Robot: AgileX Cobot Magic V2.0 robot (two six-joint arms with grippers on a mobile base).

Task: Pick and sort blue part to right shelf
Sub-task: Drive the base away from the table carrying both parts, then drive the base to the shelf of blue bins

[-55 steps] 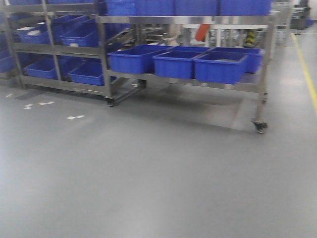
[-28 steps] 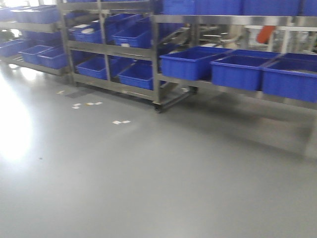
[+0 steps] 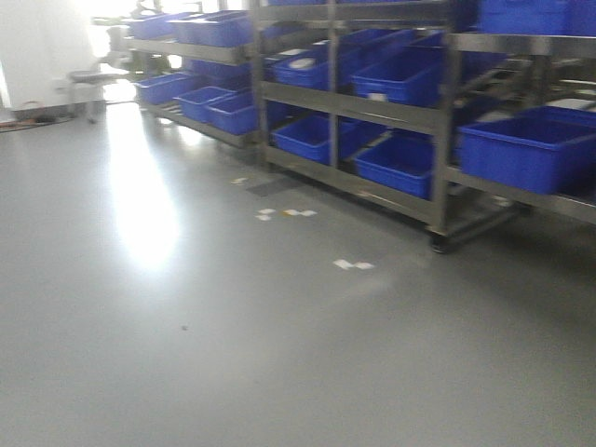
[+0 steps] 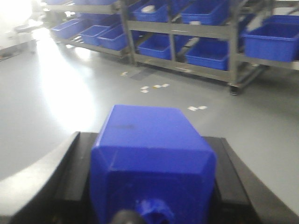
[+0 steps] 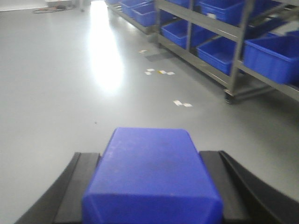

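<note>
Left gripper fingers clamped on a blue part. Right gripper grips a second blue part. Grey floor with white scraps lies before steel racks of blue bins.

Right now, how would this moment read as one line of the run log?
phase: carrying | left gripper: shut on left blue part | right gripper: shut on right blue part | shelf: ahead-right, across floor | placed: no
</note>
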